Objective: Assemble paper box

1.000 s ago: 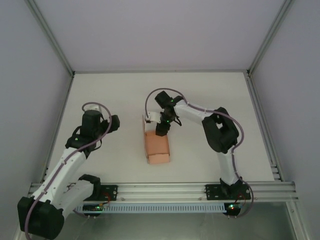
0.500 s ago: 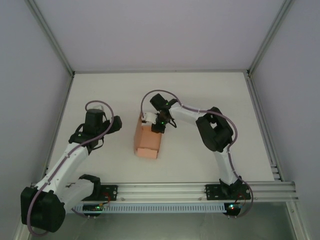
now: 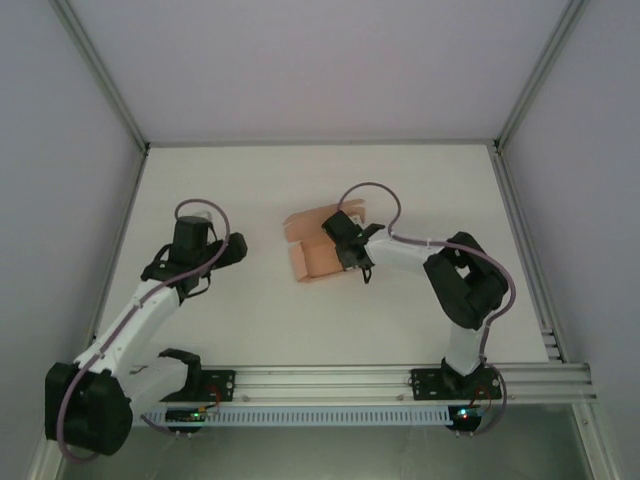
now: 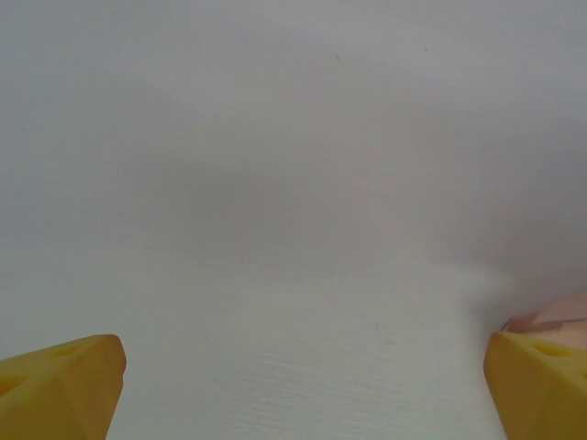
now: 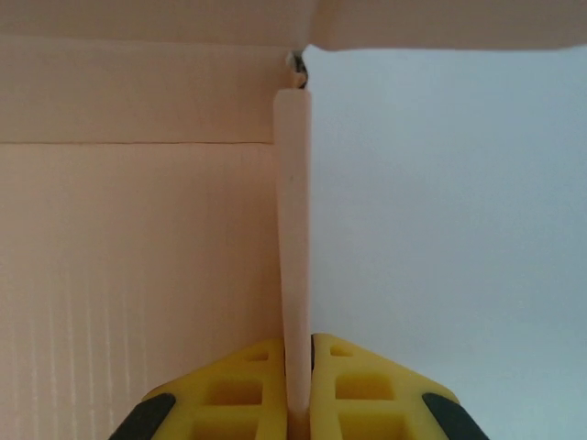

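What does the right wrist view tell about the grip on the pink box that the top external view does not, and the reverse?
Right wrist view: the right gripper is closed on one thin wall of the paper box. The wall is seen edge-on between the yellow fingers, and an inner panel of the box lies to the left.

Top external view: the whole layout. The box lies partly folded near the middle of the table, and the left gripper stays apart from it, to the left.

Both: the salmon-pink box with the right gripper on it.
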You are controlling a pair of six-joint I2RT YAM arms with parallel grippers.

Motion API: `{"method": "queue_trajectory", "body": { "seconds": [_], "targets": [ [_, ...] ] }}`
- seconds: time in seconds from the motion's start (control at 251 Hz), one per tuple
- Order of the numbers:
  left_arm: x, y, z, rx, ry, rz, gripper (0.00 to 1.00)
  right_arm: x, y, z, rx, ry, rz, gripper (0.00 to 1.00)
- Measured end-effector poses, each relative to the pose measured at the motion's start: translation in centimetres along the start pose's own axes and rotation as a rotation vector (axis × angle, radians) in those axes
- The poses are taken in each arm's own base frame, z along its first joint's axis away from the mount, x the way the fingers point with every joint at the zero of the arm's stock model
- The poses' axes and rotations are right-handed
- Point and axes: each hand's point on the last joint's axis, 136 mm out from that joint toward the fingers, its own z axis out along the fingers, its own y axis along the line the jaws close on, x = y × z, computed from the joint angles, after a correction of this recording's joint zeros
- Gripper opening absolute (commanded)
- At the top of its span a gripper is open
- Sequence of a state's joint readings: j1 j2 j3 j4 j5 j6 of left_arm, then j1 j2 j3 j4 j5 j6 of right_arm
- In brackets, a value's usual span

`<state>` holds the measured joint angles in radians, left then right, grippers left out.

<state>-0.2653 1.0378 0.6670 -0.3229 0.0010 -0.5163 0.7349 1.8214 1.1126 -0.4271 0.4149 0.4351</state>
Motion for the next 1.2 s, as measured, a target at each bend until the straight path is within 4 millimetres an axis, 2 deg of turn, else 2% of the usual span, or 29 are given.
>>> {"method": "queue_trajectory", "body": {
  "seconds": [0.08, 0.239, 0.339, 0.439, 0.563, 0.738, 0.994, 1.201],
  "targets": [
    [1.2, -2.1, 1.6, 0.124, 0.058, -0.015, 0.72, 0.5, -0.5, -0.4, 0.058, -0.009, 0.082, 0.00],
    [5.5, -6.7, 4.6, 0.325, 0.217, -0.015, 0.62, 0.8, -0.4, -1.0, 0.106, -0.037, 0.160, 0.00],
    [7.5, -8.7, 6.1, 0.392, 0.299, -0.008, 0.59, 0.8, -0.2, -0.9, 0.098, -0.048, 0.196, 0.00],
    [8.4, -9.9, 7.6, 0.434, 0.355, -0.016, 0.55, 1.3, -0.1, -0.6, 0.086, -0.044, 0.217, 0.00],
    [8.5, -11.0, 9.0, 0.474, 0.380, -0.021, 0.51, 1.5, 0.1, -0.5, 0.065, -0.052, 0.233, 0.00],
    [8.4, -12.3, 10.0, 0.543, 0.385, -0.017, 0.44, 1.2, 0.7, -0.5, 0.027, -0.067, 0.243, 0.00],
    [8.0, -15.2, 9.9, 0.630, 0.382, 0.022, 0.34, 1.0, 0.9, -0.5, 0.006, -0.071, 0.249, 0.00],
    [8.1, -15.9, 10.8, 0.479, 0.346, 0.094, 0.35, 1.1, 0.7, -0.4, 0.011, -0.067, 0.255, 0.00]
  ]
}}
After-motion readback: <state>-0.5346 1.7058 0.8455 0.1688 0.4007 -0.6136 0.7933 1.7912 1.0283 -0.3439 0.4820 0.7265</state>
